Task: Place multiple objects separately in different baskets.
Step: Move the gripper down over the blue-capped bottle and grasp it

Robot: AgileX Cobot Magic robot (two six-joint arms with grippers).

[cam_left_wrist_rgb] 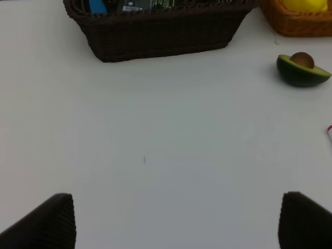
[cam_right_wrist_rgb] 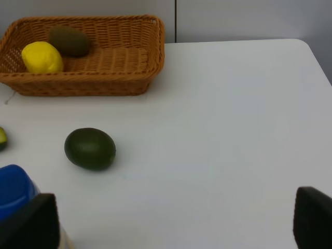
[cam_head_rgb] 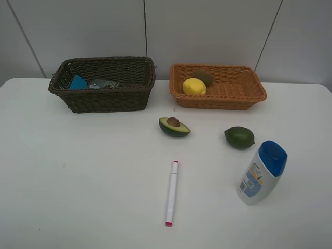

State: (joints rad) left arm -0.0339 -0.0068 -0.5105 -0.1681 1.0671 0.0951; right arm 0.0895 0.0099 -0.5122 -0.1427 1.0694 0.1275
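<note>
The dark brown basket (cam_head_rgb: 104, 99) at the back left holds a blue item (cam_head_rgb: 78, 82) and a dark labelled object (cam_head_rgb: 104, 83). In the orange-tan basket (cam_head_rgb: 218, 101) lie a yellow lemon (cam_head_rgb: 194, 86) and a brown kiwi (cam_head_rgb: 204, 77). On the table lie a halved avocado (cam_head_rgb: 174, 126), a green round fruit (cam_head_rgb: 239, 137), a white pink-tipped marker (cam_head_rgb: 172, 192) and a white blue-capped bottle (cam_head_rgb: 262, 173). My left gripper (cam_left_wrist_rgb: 176, 228) is open over bare table, short of the dark basket (cam_left_wrist_rgb: 155, 36). My right gripper (cam_right_wrist_rgb: 171, 228) is open, with the green fruit (cam_right_wrist_rgb: 90, 149) ahead and the bottle's cap (cam_right_wrist_rgb: 13, 189) beside one finger. Neither gripper shows in the high view.
The white table's right edge (cam_right_wrist_rgb: 319, 57) runs well to the right of the orange-tan basket (cam_right_wrist_rgb: 83, 83). A grey panelled wall (cam_head_rgb: 207, 31) stands behind both baskets. The avocado (cam_left_wrist_rgb: 302, 70) lies off to one side of my left gripper.
</note>
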